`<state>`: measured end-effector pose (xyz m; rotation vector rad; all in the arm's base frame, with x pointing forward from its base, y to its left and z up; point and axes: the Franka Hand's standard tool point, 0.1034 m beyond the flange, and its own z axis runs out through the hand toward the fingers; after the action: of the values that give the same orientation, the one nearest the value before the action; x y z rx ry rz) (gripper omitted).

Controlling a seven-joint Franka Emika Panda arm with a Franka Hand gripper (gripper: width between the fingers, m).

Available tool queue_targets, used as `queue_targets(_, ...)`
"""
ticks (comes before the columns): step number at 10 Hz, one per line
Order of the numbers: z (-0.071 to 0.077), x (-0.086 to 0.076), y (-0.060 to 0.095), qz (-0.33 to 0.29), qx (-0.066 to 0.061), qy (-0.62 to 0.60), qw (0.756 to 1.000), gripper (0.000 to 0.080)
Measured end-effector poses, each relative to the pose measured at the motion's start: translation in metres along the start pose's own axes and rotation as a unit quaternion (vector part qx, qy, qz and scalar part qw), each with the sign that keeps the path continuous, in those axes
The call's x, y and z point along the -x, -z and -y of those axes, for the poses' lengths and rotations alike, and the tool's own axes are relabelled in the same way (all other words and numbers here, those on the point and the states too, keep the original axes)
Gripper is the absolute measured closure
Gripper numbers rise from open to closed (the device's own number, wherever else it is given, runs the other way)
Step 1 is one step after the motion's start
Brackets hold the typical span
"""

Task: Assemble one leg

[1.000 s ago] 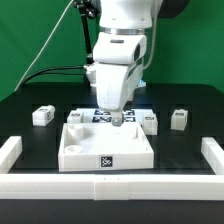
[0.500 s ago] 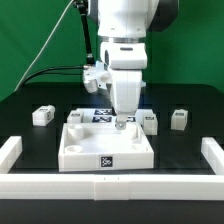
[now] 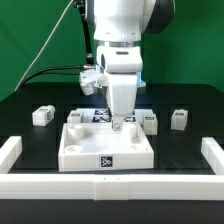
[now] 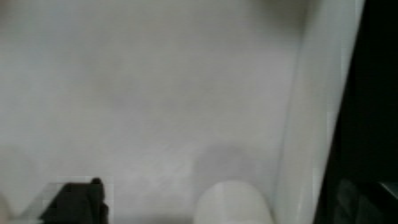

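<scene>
Several small white legs stand on the black table in the exterior view: one at the far left [image 3: 42,115], one by the tray's back left corner [image 3: 75,117], one by its back right corner [image 3: 150,122], one further right [image 3: 179,119]. The large white square tray piece [image 3: 90,150] lies in the middle. My gripper [image 3: 120,122] points straight down at the tray's back edge, right of centre, and holds no leg. The wrist view is blurred: white tray surface [image 4: 160,90], one dark finger [image 4: 71,203], and a pale rounded shape between the spread jaws of the gripper [image 4: 217,205].
The marker board [image 3: 100,116] lies behind the tray, under the arm. White rails bound the table at the exterior view's left [image 3: 10,152], right [image 3: 213,152] and front [image 3: 110,186]. A black cable [image 3: 50,70] runs to the arm from the left.
The wrist has turned about its vertical axis and shifted slightly to the left over the tray's back edge. The tray and the legs have not moved.
</scene>
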<state>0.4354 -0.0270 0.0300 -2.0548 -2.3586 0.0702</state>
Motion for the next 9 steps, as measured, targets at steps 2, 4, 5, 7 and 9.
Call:
queue_targets(2,0.01,0.004,-0.01,-0.004,-0.01,-0.007,1.0,0.015)
queue_targets(4,0.014,0.003,-0.02,-0.008,-0.018,-0.008,1.0,0.015)
queue_targets(5,0.013,0.002,-0.021,-0.009,-0.019,-0.007,1.0,0.015)
queue_targets(7,0.012,0.002,-0.021,-0.008,-0.018,-0.008,1.0,0.015)
queue_targets(9,0.013,0.003,-0.021,-0.008,-0.018,-0.009,1.0,0.0239)
